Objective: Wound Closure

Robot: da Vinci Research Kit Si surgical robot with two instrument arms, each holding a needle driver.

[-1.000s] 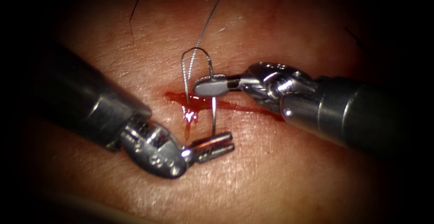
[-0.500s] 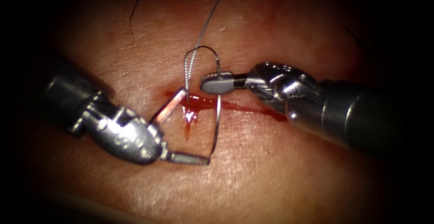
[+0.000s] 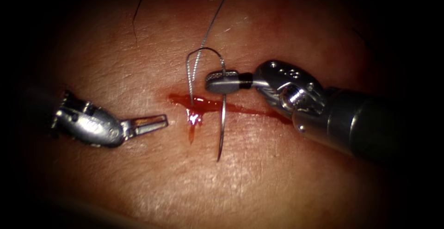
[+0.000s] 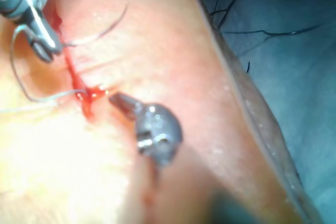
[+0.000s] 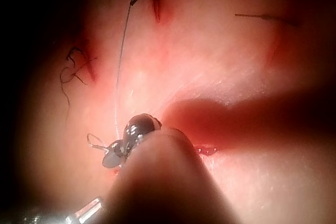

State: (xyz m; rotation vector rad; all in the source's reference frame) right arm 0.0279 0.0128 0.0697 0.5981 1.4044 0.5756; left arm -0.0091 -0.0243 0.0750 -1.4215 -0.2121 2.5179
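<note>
The left tool (image 3: pixel 147 124) has let go of the needle (image 3: pixel 221 118) and drawn back left of the cut (image 3: pixel 231 106), jaws nearly closed on nothing. The right tool (image 3: pixel 221 81) alone now holds it, jaws clamped near the top of its curve. The needle hangs upright across the cut, tip down, seemingly clear of the tissue (image 3: pixel 277 178), thread (image 3: pixel 213 18) trailing upward

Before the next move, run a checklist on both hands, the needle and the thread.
1. Right hand shut on the needle near its swaged end: ok.
2. Needle tip free, lying over the tissue below the cut: ok.
3. Left hand holds nothing, left of the cut: ok.
4. Thread loops from the needle into the cut: ok.
5. Thread snagged: cannot tell.
6. Red fluid pooled at the entry point: not ok.
</note>
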